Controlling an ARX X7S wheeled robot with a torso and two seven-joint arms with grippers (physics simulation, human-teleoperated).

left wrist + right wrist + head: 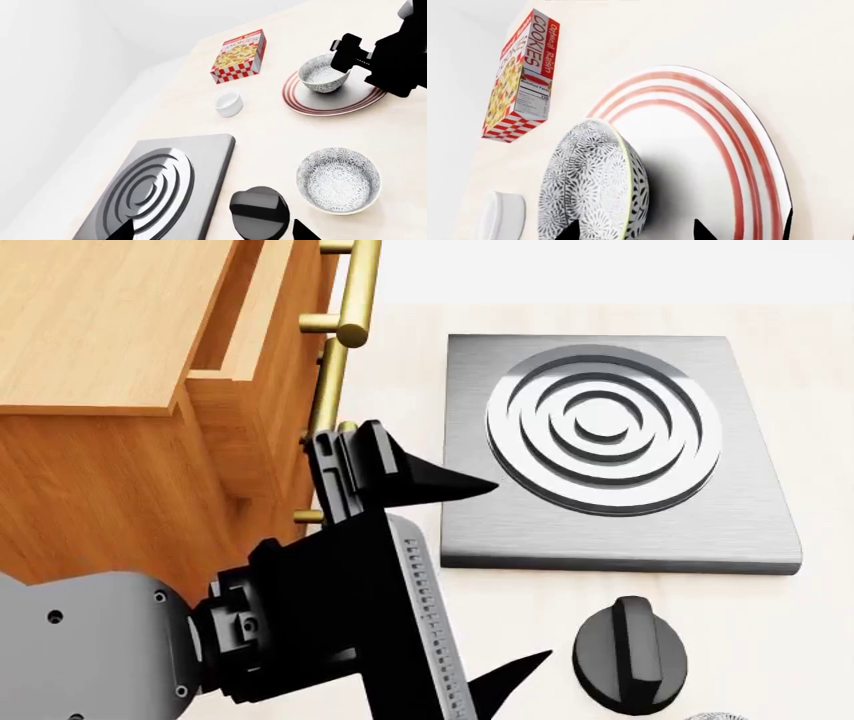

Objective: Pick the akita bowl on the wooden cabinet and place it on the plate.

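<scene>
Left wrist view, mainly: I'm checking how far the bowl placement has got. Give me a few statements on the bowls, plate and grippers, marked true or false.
1. One akita bowl sits on the plate. True.
2. The right gripper is at that bowl's rim. True.
3. A second speckled bowl is also on the plate. False: it stands on the counter, apart from the plate.
4. The cookie box lies on the stove. False: it stands on the counter beyond the small white cup.
5. The left gripper holds a bowl. False: it is open and empty, near the cabinet.
</scene>
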